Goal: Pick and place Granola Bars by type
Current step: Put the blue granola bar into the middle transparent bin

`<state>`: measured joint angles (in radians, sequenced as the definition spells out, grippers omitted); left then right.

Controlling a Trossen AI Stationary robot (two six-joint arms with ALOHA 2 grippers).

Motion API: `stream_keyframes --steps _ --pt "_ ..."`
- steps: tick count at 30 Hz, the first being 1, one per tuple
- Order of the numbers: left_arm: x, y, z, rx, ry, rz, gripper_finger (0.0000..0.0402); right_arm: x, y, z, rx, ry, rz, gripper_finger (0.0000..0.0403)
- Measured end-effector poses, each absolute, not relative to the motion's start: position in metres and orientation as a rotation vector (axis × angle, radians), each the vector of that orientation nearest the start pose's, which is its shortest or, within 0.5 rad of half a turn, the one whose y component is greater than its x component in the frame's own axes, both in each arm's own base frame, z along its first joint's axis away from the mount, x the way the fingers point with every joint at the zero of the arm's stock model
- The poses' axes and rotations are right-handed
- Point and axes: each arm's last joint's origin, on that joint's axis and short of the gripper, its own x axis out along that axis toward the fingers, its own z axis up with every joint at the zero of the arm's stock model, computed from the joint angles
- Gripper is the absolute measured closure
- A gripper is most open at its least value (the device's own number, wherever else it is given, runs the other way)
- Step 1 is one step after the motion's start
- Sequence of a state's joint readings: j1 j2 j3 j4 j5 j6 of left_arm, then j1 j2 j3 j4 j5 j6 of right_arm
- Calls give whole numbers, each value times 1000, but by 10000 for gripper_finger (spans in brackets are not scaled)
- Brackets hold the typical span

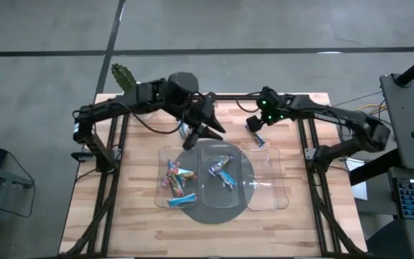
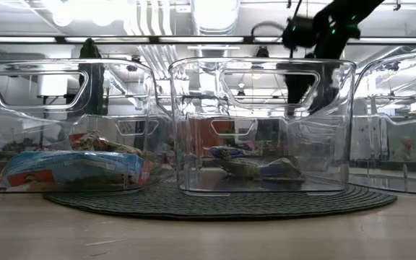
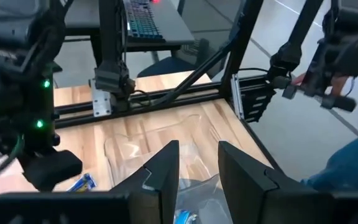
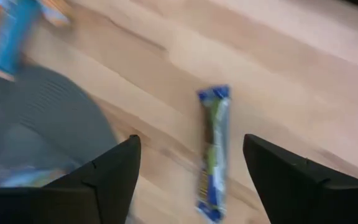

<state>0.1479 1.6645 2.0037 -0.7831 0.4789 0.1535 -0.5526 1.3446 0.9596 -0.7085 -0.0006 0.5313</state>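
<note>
A blue-wrapped granola bar [image 4: 212, 152] lies flat on the wood at the far right [image 1: 259, 141]. My right gripper [image 4: 191, 140] hangs open above it, pointing steeply down, one finger on either side, touching nothing. My left gripper [image 3: 197, 149] is open and raised over the far rims of the trays [image 1: 207, 135], nothing between its fingers. The left clear tray [image 1: 162, 162] holds multicoloured bars [image 2: 71, 166]. The middle tray [image 1: 207, 194] holds blue bars [image 2: 255, 166]. Another blue bar [image 4: 11, 34] lies on the wood, blurred.
The three clear trays stand side by side on a dark round mat [image 1: 214, 216]; the right tray [image 1: 272, 180] has nothing in it. A green plant [image 1: 123, 75] sits at the far left corner. A person's leg [image 3: 353, 168] shows beyond the table's near side.
</note>
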Motion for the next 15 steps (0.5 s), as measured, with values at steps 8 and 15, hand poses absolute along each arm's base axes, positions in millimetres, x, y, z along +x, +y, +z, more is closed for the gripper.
stream_keyframes --steps 8,15 --pt "337 43 462 -21 418 -301 307 226 -150 201 712 1105 -816 123" --pt "337 46 461 -31 426 -267 307 237 -157 176 676 1219 -788 133"
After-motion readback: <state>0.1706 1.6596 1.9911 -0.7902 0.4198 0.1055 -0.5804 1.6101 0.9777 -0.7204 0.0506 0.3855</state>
